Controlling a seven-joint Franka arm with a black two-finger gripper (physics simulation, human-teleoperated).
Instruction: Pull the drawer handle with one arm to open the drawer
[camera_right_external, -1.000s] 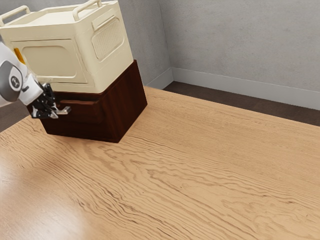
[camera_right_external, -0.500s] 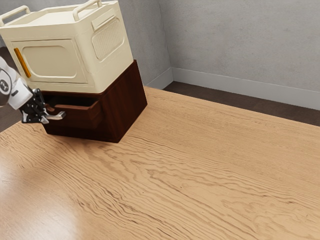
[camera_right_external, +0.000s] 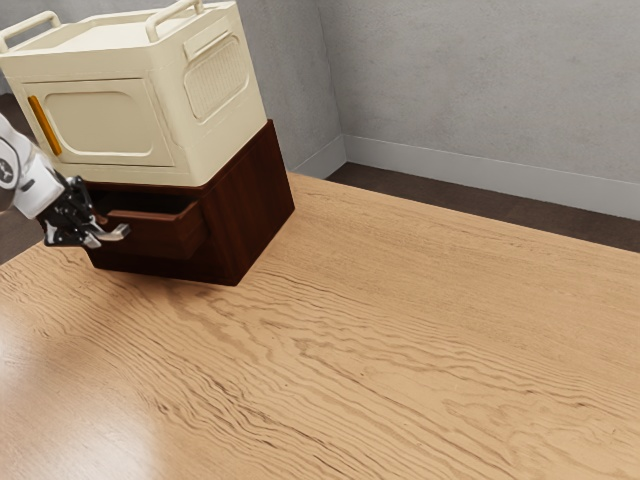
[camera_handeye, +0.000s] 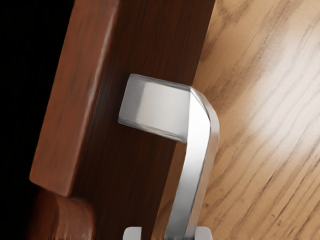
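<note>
At the exterior view's left, my gripper (camera_right_external: 92, 238) is at the silver drawer handle (camera_right_external: 118, 233). The dark brown drawer (camera_right_external: 165, 236) stands partly out of its cabinet (camera_right_external: 250, 200), with a dark gap behind its front. In the wrist view, the gripper (camera_handeye: 168, 233) has its two fingertips on either side of the handle bar (camera_handeye: 196, 160). One fingertip is against or very close to the bar, and a gap shows between the bar and the other, so the gripper is open. The drawer front (camera_handeye: 135, 165) runs beside the handle.
A cream box (camera_right_external: 110, 120) with rails and a yellow-orange door handle (camera_right_external: 45, 125) sits on top of the cabinet. The wooden table (camera_right_external: 350, 340) extends in front and toward the exterior view's right. Grey walls (camera_right_external: 480, 90) stand behind.
Over the past second my hand has moved away from the cabinet, toward the exterior view's left, and the drawer and its handle have come out with it. The last half second shows only slight motion.
</note>
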